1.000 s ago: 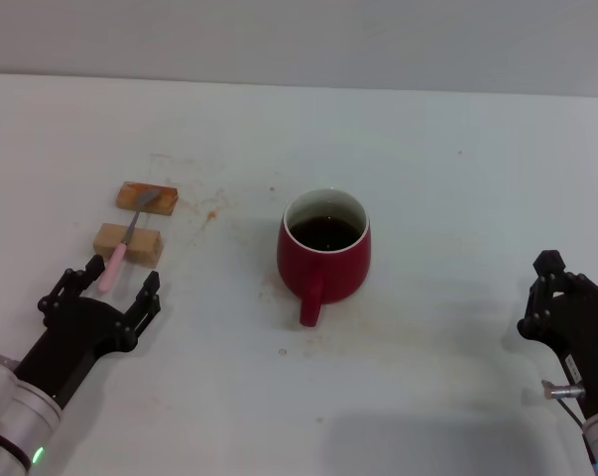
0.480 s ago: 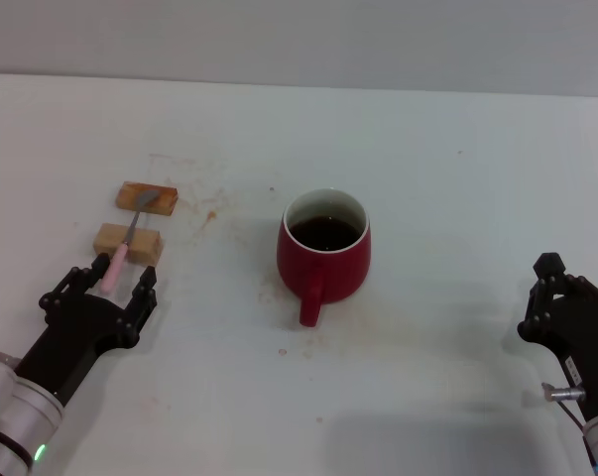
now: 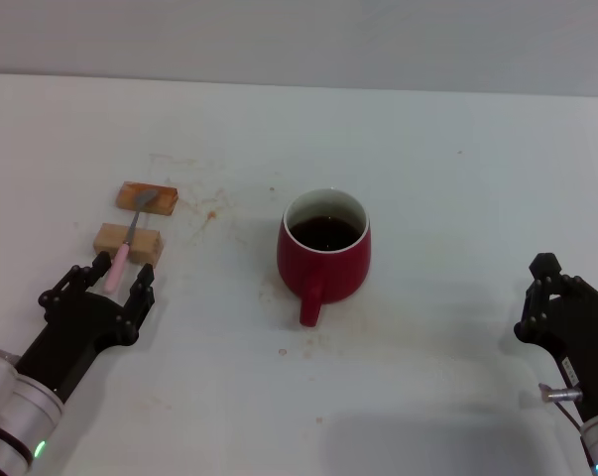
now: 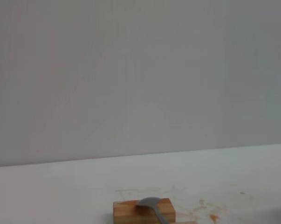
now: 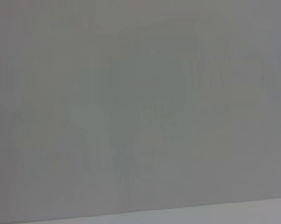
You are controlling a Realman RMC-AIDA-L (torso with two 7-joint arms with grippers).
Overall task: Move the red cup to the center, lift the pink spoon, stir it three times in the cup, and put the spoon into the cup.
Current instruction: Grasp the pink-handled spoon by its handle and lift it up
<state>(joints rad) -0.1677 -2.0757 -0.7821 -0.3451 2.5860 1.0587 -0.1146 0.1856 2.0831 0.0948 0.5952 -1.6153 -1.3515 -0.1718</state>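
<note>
Red cup at mid-frame, pink spoon propped on 2 blocks at left.

Glossy and rounded, the red cup [image 3: 323, 248] stands near the middle of the white desk [image 3: 447, 188] in the head view, holding dark liquid, its handle turned toward the lower edge of the frame. Left of it, well apart, the pink spoon [image 3: 127, 242] lies across 2 wooden blocks [image 3: 128, 242], grey bowl on the farther block, pink handle end past the nearer one. The left pincer [image 3: 97, 282], lower left, has its fingers spread wide either side of that handle end, not closed on it. The right pincer [image 3: 548, 294] sits at lower right; whether its fingers are parted I cannot tell.
</note>
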